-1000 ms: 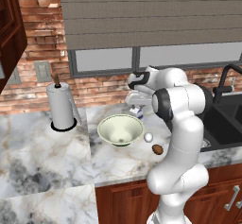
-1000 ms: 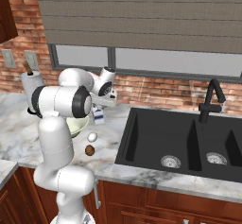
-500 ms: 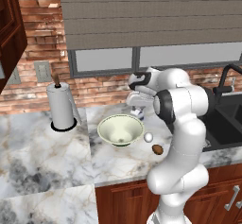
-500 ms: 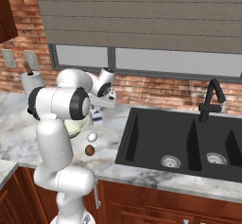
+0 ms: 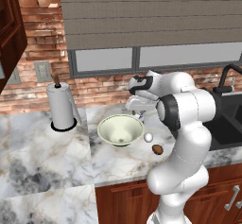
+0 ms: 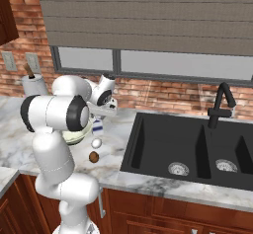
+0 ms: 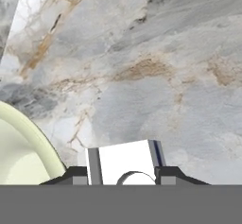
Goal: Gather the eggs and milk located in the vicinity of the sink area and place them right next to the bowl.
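In the hand view the gripper (image 7: 126, 176) sits at the bottom centre with its jaws pinching the milk carton (image 7: 125, 164) from both sides; the white gabled top shows between the two dark fingertips (image 7: 78, 175). Marble bench (image 7: 165, 67) spreads across the frame beyond it, and the curved rim of the bowl (image 7: 35, 140) runs in at the lower left, just beside the carton.

In the right base view the carton (image 6: 98, 125) shows its blue band below the hand, left of centre, hanging low over the bench close to the bowl (image 6: 79, 134). The white egg (image 6: 96, 142) and the brown egg (image 6: 93, 156) lie on the bench just below, already near the bowl and well apart from the sink (image 6: 192, 151) at the right.

The carton looks light and fairly stiff, though its thin walls would likely dent under a hard squeeze, so a side grip across the flat faces near the top seems sound. The eggs are smooth, round and fragile, and would roll easily if nudged when the carton is set down.
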